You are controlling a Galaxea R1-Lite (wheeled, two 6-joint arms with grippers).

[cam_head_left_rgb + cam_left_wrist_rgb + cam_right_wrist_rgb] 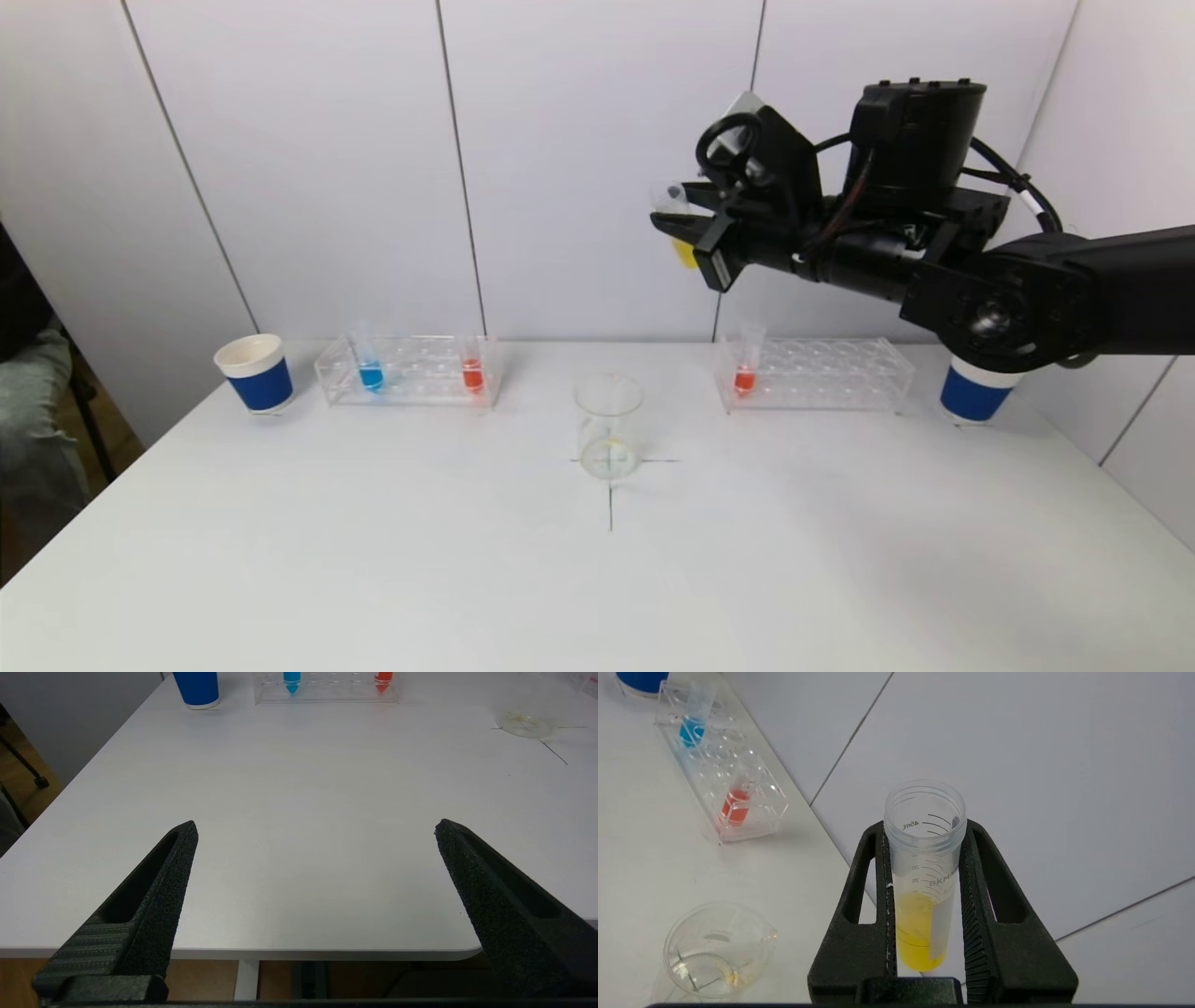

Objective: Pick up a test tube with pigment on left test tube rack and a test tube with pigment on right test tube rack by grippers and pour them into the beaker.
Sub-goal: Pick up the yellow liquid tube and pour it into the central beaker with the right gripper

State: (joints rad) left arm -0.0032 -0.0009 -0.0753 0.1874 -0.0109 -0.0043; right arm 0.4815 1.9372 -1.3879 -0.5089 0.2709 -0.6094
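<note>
From my head, I see my right pincer [686, 224] raised high, right of and above the clear glass beaker [608, 427] on the white worktop [373, 560], pinching a clear plastic test tube of yellow pigment [674, 198]. The left clear rack [411, 371] holds a blue-pigment tube [369, 366] and a red-pigment tube [471, 366]; the right clear rack [812, 373] keeps one red one.

My left wrist shows my left pincer [315, 833] spread wide and empty over the near worktop edge, far from its rack.

My right wrist shows yellow liquid in my tube, the beaker nearly empty below. I judge both pours remain, and the left pick too.
</note>
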